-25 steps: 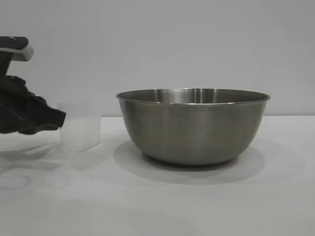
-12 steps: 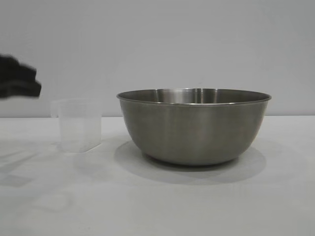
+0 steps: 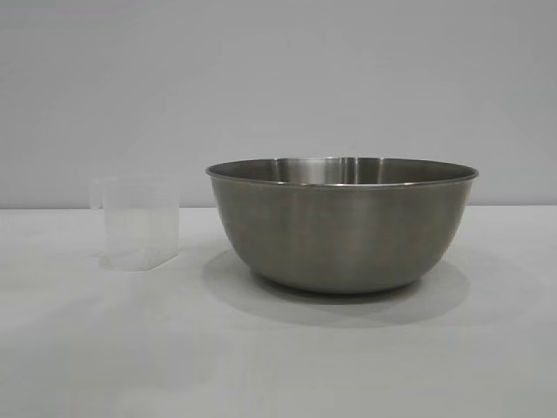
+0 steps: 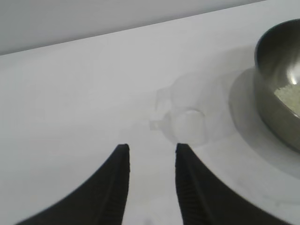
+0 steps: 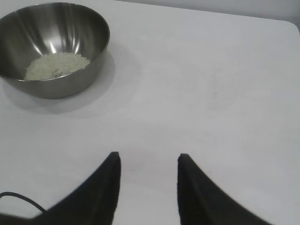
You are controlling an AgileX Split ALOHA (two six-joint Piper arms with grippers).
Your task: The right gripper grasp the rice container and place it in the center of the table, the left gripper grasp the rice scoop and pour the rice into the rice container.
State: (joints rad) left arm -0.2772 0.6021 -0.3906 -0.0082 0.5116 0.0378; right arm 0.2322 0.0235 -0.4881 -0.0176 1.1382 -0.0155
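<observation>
The bowl (image 3: 342,225) stands upright on the table (image 3: 278,366), near the middle of the exterior view; its rim is level and its steel wall is dull grey. The scoop (image 3: 141,223) stands upright on the table to the left of the bowl in that view, near it but not touching; it looks empty, and its handle is on the side away from the bowl.

In the right wrist view the rice (image 5: 56,65) lies as a pale heap on the bottom of the bowl (image 5: 51,47); the same rice (image 4: 289,97) shows in the left wrist view, inside the part of the bowl (image 4: 276,89) that is in the picture.

The left gripper (image 4: 150,152) is above the table, with its two dark fingers (image 4: 117,187) apart and nothing between them; the scoop (image 4: 185,119) stands beyond the fingertips, clear of them, and the bowl is beside the scoop. This gripper does not appear in the exterior view.

The right gripper (image 5: 147,161) is also above the table, well apart from the bowl; its fingers (image 5: 105,192) stand apart and hold nothing; under them only the white table (image 5: 211,93) shows. A thin dark cable (image 5: 21,199) crosses the corner of that view, near one finger.
</observation>
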